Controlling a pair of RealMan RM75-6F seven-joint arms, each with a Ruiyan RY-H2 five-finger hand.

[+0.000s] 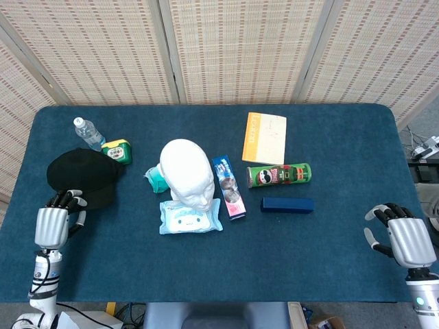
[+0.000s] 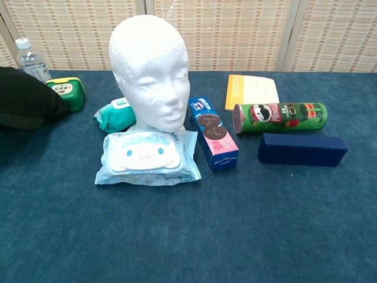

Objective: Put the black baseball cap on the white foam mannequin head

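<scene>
The black baseball cap is held up over the blue table at the left, and the chest view catches it at the left edge. The white foam mannequin head stands upright mid-table, bare on top, facing the chest camera. My left hand holds the cap by its near edge. My right hand is far off at the table's right front corner, fingers apart and empty. Neither hand shows in the chest view.
A water bottle and a green-yellow box sit behind the cap. Around the mannequin lie a teal pack, a wipes pack and a cookie box. Further right are a Pringles can, a dark blue box and a book.
</scene>
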